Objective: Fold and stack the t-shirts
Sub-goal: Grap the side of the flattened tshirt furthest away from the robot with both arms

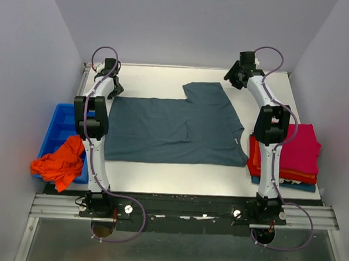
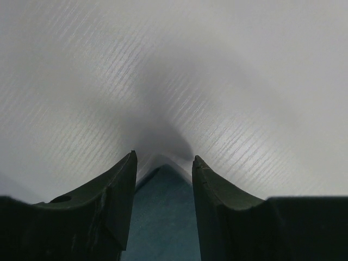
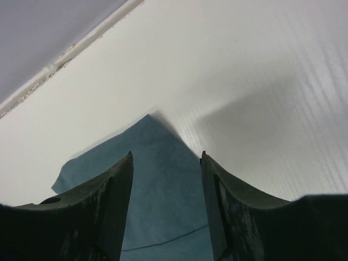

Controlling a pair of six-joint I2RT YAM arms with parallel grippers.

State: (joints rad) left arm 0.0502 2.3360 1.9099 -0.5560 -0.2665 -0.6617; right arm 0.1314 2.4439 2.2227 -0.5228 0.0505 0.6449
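While the bench (image 1: 160,179) carries the slate grey-blue t-shirt (image 1: 174,130) spread flat across its middle, both arms stretch to the far side, the left gripper (image 2: 163,159) and right gripper (image 3: 166,155) each low at a far corner of it, jaws partly apart, clamping nothing.

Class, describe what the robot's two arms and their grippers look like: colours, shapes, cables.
The left arm and right arm have white links with chunky black joint housings. Thin purple cables loop along each. The left gripper and right gripper have dark, scuffed fingers tapering to blunt tips.
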